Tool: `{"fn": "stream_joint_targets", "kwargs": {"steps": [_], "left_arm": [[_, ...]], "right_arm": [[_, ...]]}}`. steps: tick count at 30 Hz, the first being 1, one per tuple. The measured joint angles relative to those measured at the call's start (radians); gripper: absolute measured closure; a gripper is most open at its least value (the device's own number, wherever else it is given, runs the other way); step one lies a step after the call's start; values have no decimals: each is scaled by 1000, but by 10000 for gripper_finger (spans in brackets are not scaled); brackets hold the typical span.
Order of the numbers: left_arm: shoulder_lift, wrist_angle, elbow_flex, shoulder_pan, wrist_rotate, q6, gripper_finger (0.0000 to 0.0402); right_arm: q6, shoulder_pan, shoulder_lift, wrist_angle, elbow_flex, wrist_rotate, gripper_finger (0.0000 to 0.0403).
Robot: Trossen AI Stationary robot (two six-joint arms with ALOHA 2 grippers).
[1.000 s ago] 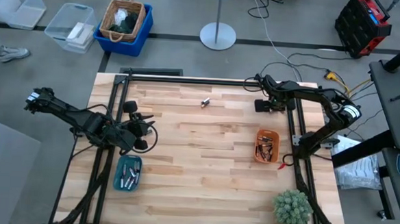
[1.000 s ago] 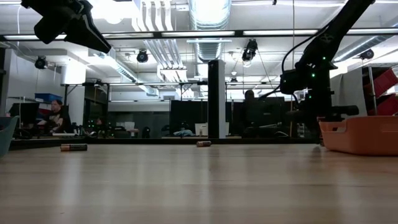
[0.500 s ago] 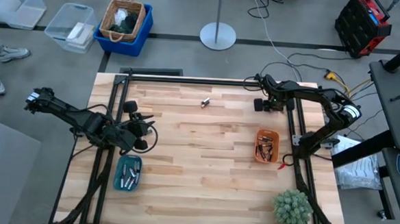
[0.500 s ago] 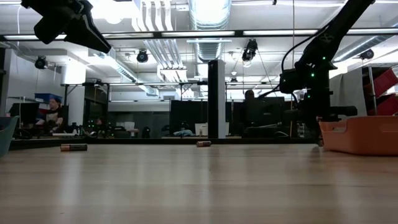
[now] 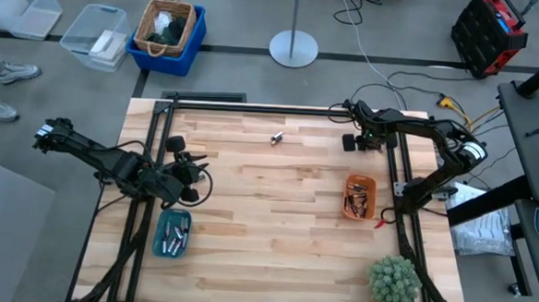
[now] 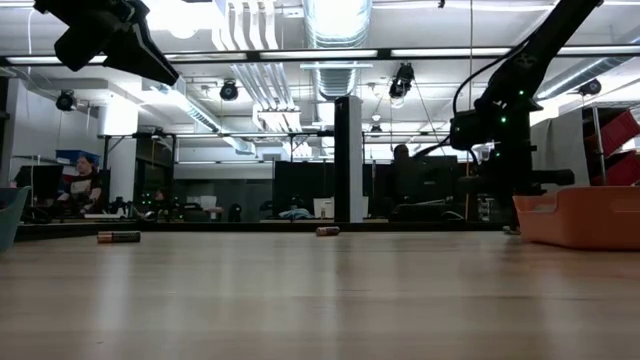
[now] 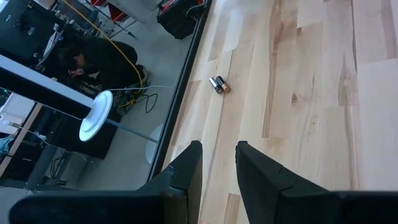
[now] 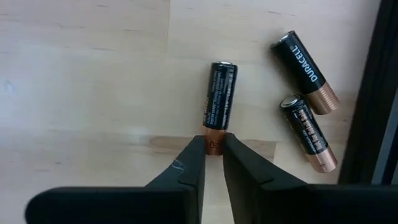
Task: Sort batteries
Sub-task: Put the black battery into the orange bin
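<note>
My right claw (image 8: pixel 213 163) is working at the far right corner of the light wooden bench (image 5: pixel 275 225), fingers clenched on the copper end of a black cylindrical battery (image 8: pixel 221 103) lying on the wood. Two more black-and-copper batteries (image 8: pixel 306 99) are lying just beside it, near the black frame rail (image 8: pixel 368 93). My left claw (image 7: pixel 217 163) is hovering above the bench's left side, fingers slightly parted and grasping nothing. A pair of batteries (image 7: pixel 219 84) is lying near the far edge. Others are filling the teal tray (image 5: pixel 172 234) and orange tray (image 5: pixel 359 196).
</note>
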Motion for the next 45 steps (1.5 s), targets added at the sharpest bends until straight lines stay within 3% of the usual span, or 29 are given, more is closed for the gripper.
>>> {"fn": "stream_joint_targets", "kwargs": {"steps": [10,15,25,32,35,41,45], "left_arm": [[0,1,0,0,0,0,324],[0,6,0,0,0,0,324],[0,11,0,0,0,11,324],[0,12,0,0,0,11,324],[0,12,0,0,0,11,324],[0,12,0,0,0,11,324],[0,11,0,0,0,11,324]], "right_arm": [[-91,0,-2,-33,1,-48,391],[-94,0,-2,-32,0,-54,386],[-72,1,6,-12,-12,-78,310],[-52,37,32,18,-14,-14,279],[-52,53,49,19,-12,13,293],[-55,58,57,21,-12,17,368],[-60,58,55,21,-12,18,369]]}}
